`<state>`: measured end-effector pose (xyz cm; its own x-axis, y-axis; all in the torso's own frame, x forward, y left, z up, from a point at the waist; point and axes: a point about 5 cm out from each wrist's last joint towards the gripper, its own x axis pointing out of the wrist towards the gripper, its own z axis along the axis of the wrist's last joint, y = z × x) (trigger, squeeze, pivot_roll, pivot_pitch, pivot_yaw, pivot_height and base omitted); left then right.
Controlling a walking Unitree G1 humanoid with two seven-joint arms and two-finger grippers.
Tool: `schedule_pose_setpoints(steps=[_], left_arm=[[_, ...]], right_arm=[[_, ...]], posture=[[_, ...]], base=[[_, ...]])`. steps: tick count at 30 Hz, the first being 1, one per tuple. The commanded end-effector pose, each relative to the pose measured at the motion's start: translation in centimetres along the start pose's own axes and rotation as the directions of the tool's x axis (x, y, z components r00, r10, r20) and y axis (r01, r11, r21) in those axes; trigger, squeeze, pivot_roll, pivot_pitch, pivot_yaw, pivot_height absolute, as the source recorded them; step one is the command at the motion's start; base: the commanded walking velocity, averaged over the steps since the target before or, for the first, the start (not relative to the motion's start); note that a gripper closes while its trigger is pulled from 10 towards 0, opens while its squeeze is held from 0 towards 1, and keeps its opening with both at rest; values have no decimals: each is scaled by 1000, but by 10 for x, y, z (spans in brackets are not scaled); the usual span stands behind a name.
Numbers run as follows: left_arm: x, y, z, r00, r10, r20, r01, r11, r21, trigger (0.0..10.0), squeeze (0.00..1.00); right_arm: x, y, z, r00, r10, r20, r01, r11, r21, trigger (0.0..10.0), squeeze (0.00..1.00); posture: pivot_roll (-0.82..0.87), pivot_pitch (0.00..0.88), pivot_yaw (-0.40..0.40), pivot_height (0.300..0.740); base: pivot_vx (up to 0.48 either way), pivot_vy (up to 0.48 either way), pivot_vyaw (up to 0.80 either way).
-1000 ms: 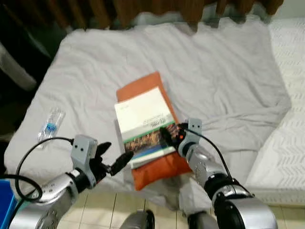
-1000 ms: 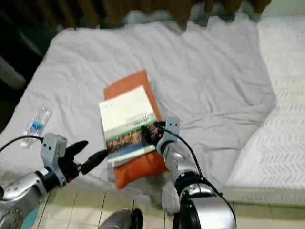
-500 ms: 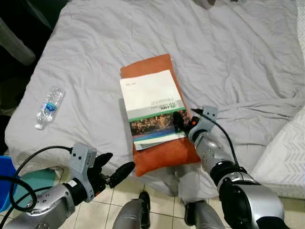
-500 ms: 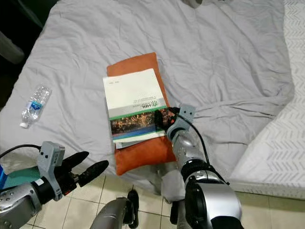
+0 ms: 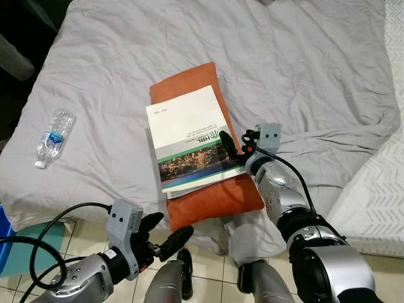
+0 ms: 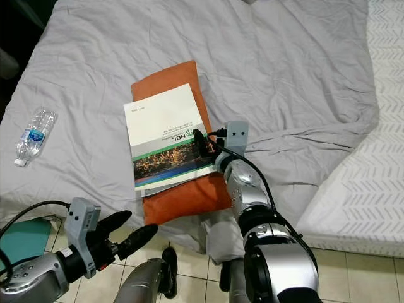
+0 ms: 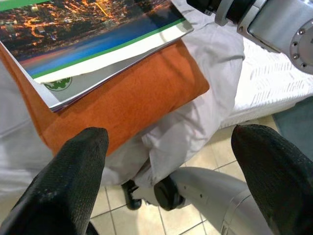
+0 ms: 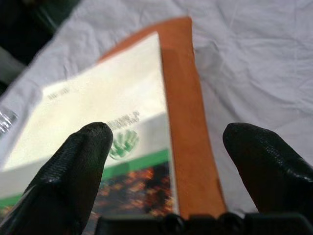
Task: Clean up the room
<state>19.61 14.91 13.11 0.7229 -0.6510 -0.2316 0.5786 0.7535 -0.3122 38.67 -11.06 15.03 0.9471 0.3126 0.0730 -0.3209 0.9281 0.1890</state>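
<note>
Right tool (image 5: pixel 228 146) spread, now further over book (image 5: pixel 189 142), left tool (image 5: pixel 165 235) spread, lowered slightly in front of bed (image 5: pixel 113 76) edge

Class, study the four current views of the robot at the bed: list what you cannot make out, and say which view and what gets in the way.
1. Small print on the booklet: too small in the eye views, blurred in the right wrist view.
2. Top of the orange cushion: mostly hidden under the booklet.
3. Water bottle label: too small to read.
4. Blue object: cut off by the left eye view's edge.
</note>
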Motion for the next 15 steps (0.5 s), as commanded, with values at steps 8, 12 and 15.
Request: schedule_pose_setpoints(steps=[8, 12, 15], left_arm=[[2, 0, -10, 1000, 10, -14, -10, 1000, -4, 10000, 0], [4, 0, -11, 1000, 12, -12, -12, 1000, -2, 10000, 0], [5, 2, -11, 1000, 18, -5, -18, 1000, 2, 10000, 0]], right_arm=[[-20, -39, -23, 985, -143, -96, 162, 956, 245, 10000, 0], [-24, -43, -30, 978, -143, -149, 178, 950, 257, 10000, 0], [-26, -40, -37, 974, -111, -196, 157, 959, 238, 10000, 0]], posture=[[210, 388, 80, 740], [211, 371, 71, 740], [212, 358, 66, 740]], base=[[0, 0, 0], [0, 0, 0], [0, 0, 0]])
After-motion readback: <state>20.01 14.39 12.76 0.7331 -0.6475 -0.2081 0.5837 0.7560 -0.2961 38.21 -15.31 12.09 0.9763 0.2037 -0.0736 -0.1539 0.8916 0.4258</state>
